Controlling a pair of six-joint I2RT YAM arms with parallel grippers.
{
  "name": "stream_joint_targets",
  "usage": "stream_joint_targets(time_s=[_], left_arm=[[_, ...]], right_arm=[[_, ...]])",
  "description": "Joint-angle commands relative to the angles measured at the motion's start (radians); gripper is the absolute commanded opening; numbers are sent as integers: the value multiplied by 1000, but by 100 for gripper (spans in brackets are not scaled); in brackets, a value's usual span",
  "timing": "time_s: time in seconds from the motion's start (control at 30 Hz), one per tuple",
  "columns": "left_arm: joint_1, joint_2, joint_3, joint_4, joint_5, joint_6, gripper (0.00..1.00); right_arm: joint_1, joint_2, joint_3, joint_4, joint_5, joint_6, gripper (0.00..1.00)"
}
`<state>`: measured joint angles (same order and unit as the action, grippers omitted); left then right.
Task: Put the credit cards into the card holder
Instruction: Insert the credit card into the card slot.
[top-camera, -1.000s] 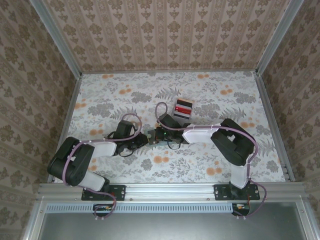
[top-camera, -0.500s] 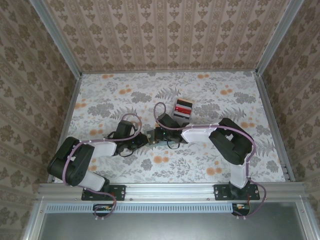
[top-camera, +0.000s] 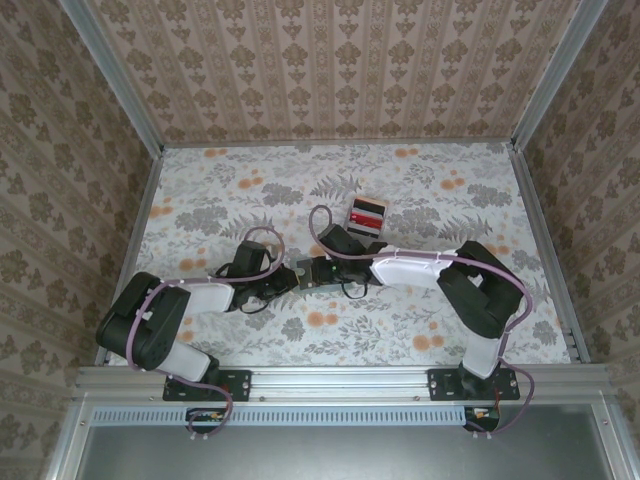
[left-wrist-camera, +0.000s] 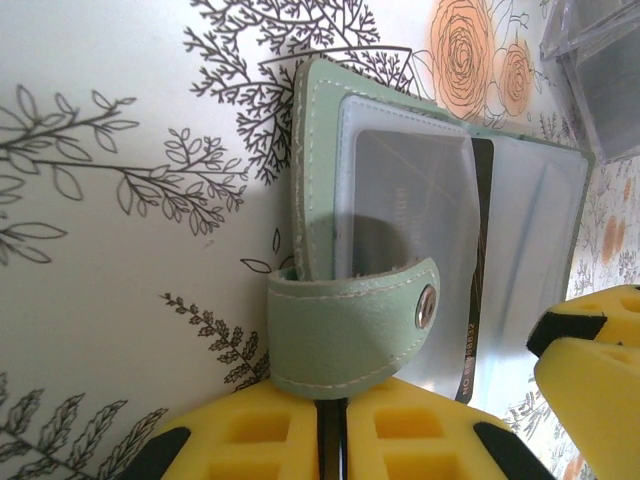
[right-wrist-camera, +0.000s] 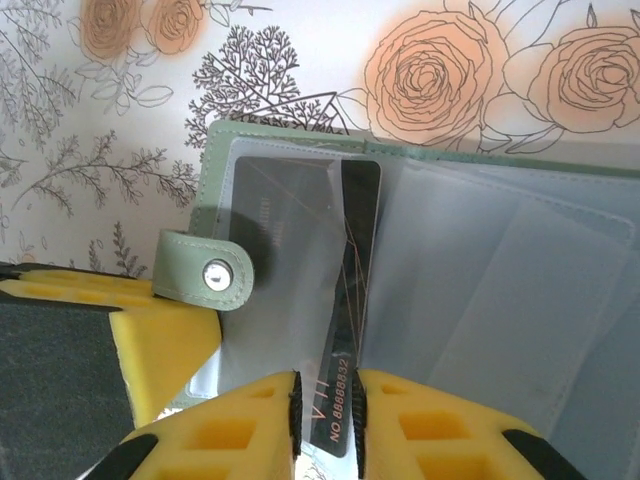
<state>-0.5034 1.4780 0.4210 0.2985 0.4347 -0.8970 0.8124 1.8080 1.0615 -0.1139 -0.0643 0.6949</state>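
The card holder (right-wrist-camera: 212, 180) lies open near the middle of the tabletop (top-camera: 220, 190), between the two arms, with its clear sleeves facing up. A dark card (right-wrist-camera: 352, 300) sits partway into the sleeve beside the fold. Its near end sticks out between the right fingers (right-wrist-camera: 230, 440) — these stand close on either side of it, but whether they pinch it or merely flank it cannot be told. The left fingers (left-wrist-camera: 250, 440) are pressed together on the snap strap (left-wrist-camera: 345, 330) at the holder's left edge, likely to pin it in place so a card can slide in without dragging it along. The other credit cards (top-camera: 367, 214) sit in a small stack just beyond the holder, toward the far right. The tabletop is covered in a floral print, and wallpapered panels (top-camera: 330, 70) in metal framing close it in on three sides.
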Motion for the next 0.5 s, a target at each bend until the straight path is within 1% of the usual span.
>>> stream_joint_targets(time_s=[0.0,0.07,0.23,0.37,0.47], left_arm=[[-4,5,-4,-35,-6,6,13],[-5,7,0,-39,-4,6,16],[-6,11,1,-38,1,7,18],[-7,12,-1,-40,0,7,20],[-10,18,5,-38,-1,6,22]], right_arm=[[-8,4,30,-63,-27,-33,16],[-11,31,35,-63,-25,-31,10],[-16,71,17,-20,19,-8,3],[-17,99,26,-16,17,-3,2],[-15,114,35,-3,-9,-3,2]])
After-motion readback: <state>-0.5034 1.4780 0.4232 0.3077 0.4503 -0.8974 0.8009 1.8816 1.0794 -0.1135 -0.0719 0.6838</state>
